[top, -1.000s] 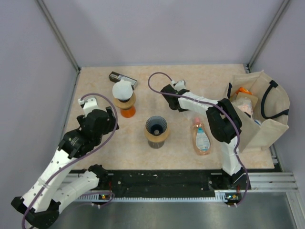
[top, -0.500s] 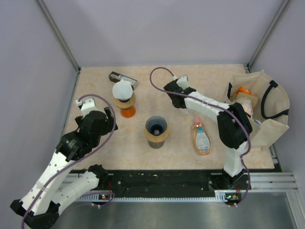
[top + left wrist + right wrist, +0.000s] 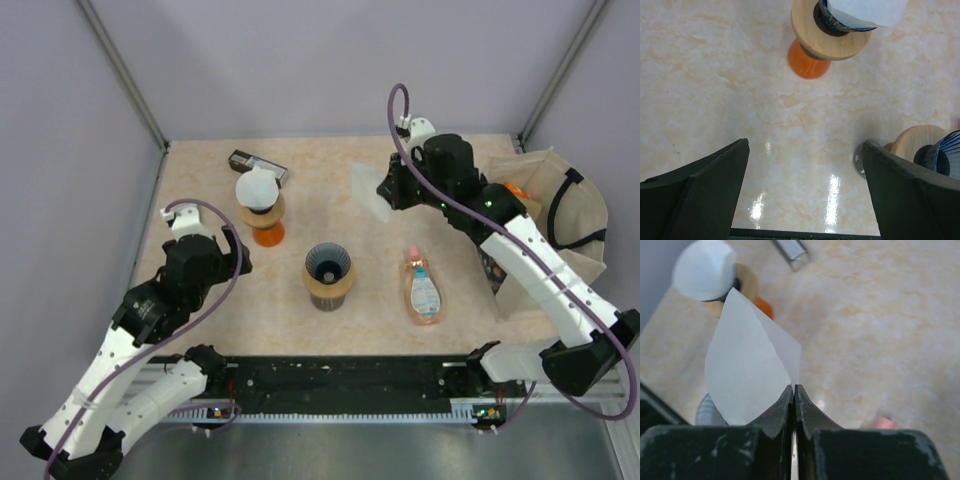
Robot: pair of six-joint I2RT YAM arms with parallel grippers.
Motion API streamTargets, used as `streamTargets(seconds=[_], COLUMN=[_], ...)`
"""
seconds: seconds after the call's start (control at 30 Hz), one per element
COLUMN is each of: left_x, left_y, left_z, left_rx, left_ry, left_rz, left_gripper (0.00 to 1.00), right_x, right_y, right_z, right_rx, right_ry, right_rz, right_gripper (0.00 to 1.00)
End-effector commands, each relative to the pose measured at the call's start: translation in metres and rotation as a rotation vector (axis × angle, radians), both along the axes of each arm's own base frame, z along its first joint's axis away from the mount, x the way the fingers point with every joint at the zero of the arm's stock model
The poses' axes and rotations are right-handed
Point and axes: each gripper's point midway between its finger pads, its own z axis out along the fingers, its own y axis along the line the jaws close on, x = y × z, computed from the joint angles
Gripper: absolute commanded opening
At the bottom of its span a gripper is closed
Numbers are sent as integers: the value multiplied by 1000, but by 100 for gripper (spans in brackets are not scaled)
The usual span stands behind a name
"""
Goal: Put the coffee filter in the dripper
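Coffee filter pinched flat btwn right gripper fingers, up in the air toward the far side. Not yet over the empty dripper mid-table, so carry + drop-in left. Left gripper spread, holding nothing. Table beige marble-look, glossy; plain grey walls.

Matt white paper filter, glossy marbled table

A robot test cell, this one, not a kitchen: plain grey panel walls on aluminium posts boxed in the marble-look counter. Along its near edge ran a black mounting rail, with the cabled left arm and right arm bolted on.
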Motion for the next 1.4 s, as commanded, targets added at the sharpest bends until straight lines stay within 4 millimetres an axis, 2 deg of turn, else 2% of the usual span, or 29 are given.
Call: streamTargets(seconds=[0.0,0.17,0.3,0.4,0.5,0.6,0.7,0.83,1.0,1.1,1.2,1.37], left_x=[8,9,9,10,13,16,24,36,43,47,46,31], left_y=[-11,-17,-27,-43,-68,-81,-89,-106,-140,-153,-160,-162], left_z=[11,15,20,30,54,72,79,77,74,66,51,15], left_rx=[-33,-45,-77,-133,-223,-264,-279,-296,-351,-357,-340,-272], left_ry=[-51,-57,-71,-85,-139,-174,-177,-143,-98,-62,-4,105], left_rz=[-40,-72,-119,-180,-281,-332,-338,-369,-490,-529,-562,-603], left_gripper=[99,99,99,99,99,99,99,99,99,99,99,99], right_x=[-59,-88,-97,-100,-105,-103,-102,-97,-95,-93,-95,-88], right_y=[46,58,60,64,72,77,84,88,93,94,97,92], right_z=[30,37,32,19,3,-15,-28,-40,-47,-48,-56,-73], right_rx=[186,248,247,228,172,76,46,-21,-95,-120,-133,-169], right_ry=[104,224,311,367,404,423,457,449,426,410,429,441], right_rz=[356,480,503,513,520,491,481,449,423,406,409,358], right_gripper=[0,0,0,0,0,0,0,0,0,0,0,0])
